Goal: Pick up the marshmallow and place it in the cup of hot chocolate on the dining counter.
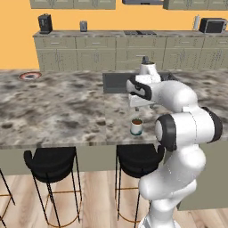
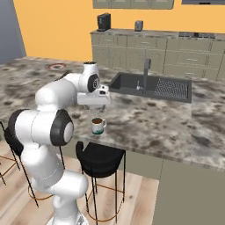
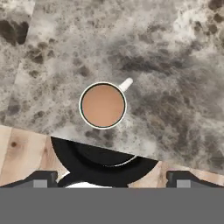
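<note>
Location: at the near edge of the dining counter (image 1: 62, 107), above the bar stools (image 1: 51, 162), arm reaching over from the stool side
Gripper: in the hand view the gripper (image 3: 111, 178) has its two dark tips far apart at the lower corners, jaws wide open, nothing between them; in the base views the hand (image 2: 94, 96) sits high and off-centre above the mug, pointing down
Cup: cup of hot chocolate (image 3: 103, 105) upright near the counter edge, brown liquid up to the rim, handle toward upper right in the hand view; also seen in the side views (image 1: 136, 127)
Marshmallow: no whitish lump visible on the liquid, on the stone or in the jaws; cannot tell where it is, likely out of view, still to be picked up
Why placed so: hand high and off-centre from the mug mouth, with nothing to release; open jaws fit a grasp not yet made
Task stage: judged at the start, before the marshmallow is picked up
Other: sink (image 2: 154, 85) behind the mug, red-rimmed plate (image 1: 30, 75) far left on the slab
</note>
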### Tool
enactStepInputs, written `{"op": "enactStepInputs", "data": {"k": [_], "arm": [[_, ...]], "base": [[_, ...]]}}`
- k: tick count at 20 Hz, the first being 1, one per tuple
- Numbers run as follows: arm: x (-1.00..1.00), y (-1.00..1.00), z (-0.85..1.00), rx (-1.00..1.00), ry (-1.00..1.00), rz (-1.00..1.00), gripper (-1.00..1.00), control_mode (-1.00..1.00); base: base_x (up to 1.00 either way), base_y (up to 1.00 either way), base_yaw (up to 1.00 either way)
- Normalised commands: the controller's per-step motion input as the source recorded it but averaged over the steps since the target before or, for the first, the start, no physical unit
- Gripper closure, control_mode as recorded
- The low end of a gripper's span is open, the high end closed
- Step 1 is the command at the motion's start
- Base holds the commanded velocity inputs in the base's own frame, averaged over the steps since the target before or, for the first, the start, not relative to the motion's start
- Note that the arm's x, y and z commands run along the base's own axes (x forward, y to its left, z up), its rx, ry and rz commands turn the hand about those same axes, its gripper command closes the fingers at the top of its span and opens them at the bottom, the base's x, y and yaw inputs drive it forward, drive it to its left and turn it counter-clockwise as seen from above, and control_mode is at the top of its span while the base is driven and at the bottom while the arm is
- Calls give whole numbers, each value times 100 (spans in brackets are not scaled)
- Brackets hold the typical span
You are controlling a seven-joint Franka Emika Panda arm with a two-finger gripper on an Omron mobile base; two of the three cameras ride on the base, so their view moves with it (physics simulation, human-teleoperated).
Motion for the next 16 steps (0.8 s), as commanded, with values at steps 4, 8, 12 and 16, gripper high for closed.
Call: {"op": "enactStepInputs", "data": {"k": [4,8,12,16], "arm": [[-100,0,56,0,-49,0,-100,-100],[-100,2,67,0,-48,0,-100,-100],[-100,5,74,0,-43,0,-100,-100],[-100,8,87,0,-28,0,-100,-100]], "base": [[0,0,0],[0,0,0],[0,0,0],[0,0,0]]}}
